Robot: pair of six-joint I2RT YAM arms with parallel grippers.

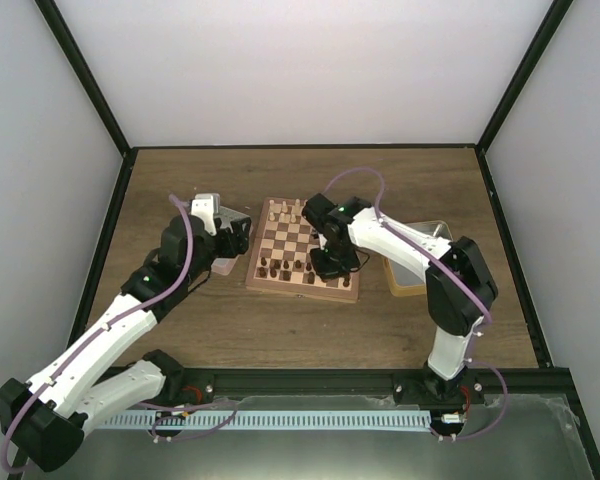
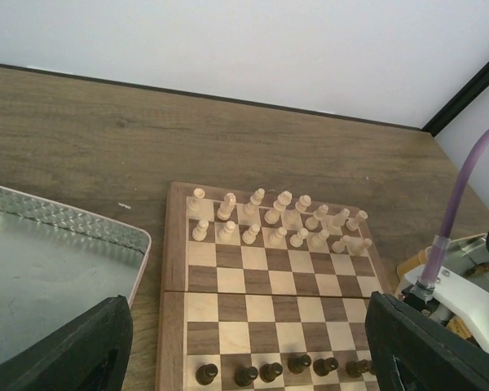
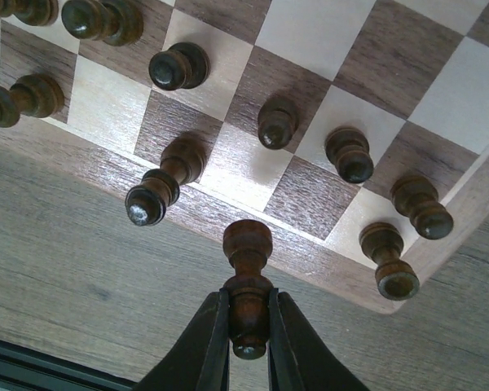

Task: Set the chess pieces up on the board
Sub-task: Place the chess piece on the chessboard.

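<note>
The board (image 1: 298, 243) lies mid-table, with cream chessmen (image 2: 277, 217) along its far rows and dark chess pieces (image 2: 270, 371) along its near rows. My right gripper (image 3: 248, 308) is shut on a dark chess piece (image 3: 248, 281), held upright, its base away from the camera. It hangs above the board's near rim (image 3: 228, 213), by the right corner. Several dark pieces (image 3: 349, 155) stand on nearby squares, and one (image 3: 153, 194) stands at the rim to its left. My left gripper (image 2: 248, 358) hangs open over the tin left of the board, nothing between its fingers (image 2: 65, 350).
A shallow metal tin (image 2: 57, 269) lies left of the board, close to the left gripper. A second tin (image 1: 420, 262) sits right of the board, partly under the right arm. Dark frame posts and pale walls bound the table.
</note>
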